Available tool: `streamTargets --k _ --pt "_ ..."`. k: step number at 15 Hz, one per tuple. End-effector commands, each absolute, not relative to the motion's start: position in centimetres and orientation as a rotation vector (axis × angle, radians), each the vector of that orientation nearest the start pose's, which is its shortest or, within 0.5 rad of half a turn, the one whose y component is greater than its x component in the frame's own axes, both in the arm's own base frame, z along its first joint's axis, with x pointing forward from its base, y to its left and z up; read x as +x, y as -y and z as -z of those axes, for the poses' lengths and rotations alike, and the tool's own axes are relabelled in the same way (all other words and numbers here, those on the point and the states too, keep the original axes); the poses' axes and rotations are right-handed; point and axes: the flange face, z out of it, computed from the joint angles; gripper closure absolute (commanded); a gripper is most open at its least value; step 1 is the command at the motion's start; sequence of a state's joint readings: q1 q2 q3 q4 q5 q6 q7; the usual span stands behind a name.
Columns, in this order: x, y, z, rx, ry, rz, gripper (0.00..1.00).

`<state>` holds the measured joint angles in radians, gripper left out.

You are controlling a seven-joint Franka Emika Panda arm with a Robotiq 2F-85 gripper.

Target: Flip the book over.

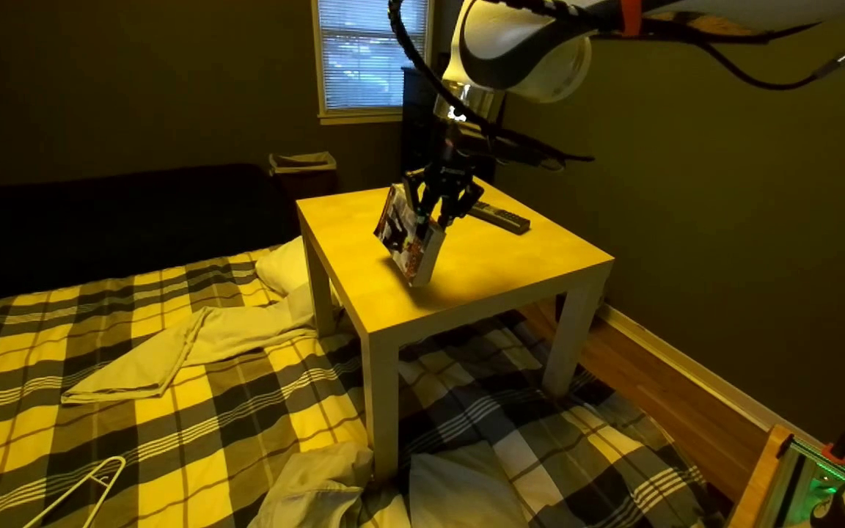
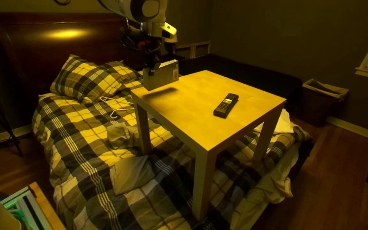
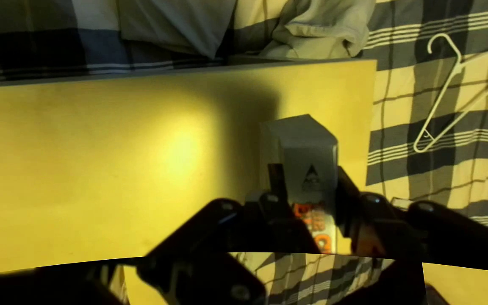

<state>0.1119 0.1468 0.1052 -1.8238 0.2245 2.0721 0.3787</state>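
Observation:
The book (image 1: 399,229) is a thick small book held upright on edge above the wooden table (image 1: 510,268). A dark, colourful cover shows in an exterior view, and its pale grey face (image 2: 164,76) with a small label shows in an exterior view. In the wrist view its grey spine (image 3: 310,161) with orange letters points up toward the camera. My gripper (image 1: 433,216) is shut on the book, one finger on each face, also seen in an exterior view (image 2: 152,70) and the wrist view (image 3: 308,176). A shadow lies on the table under the book.
A black remote control (image 1: 499,218) lies on the table, also in an exterior view (image 2: 226,105). The table stands on a bed with a plaid cover (image 2: 85,153). A white hanger (image 3: 437,105) and grey cloth (image 3: 324,25) lie on the bed beside the table edge.

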Motion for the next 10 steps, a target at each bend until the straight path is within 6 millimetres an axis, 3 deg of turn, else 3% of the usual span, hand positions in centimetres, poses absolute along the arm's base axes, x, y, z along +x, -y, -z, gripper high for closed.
streamTargets --k 1,5,10 --pt "63.3 -12.7 -47.4 -2.704 -0.449 -0.004 0.92" --pt "66.8 -8.7 -47.0 -2.477 -0.503 -0.02 0.92" --pt "70.1 -4.5 -44.3 -2.242 -0.595 0.029 0.92"
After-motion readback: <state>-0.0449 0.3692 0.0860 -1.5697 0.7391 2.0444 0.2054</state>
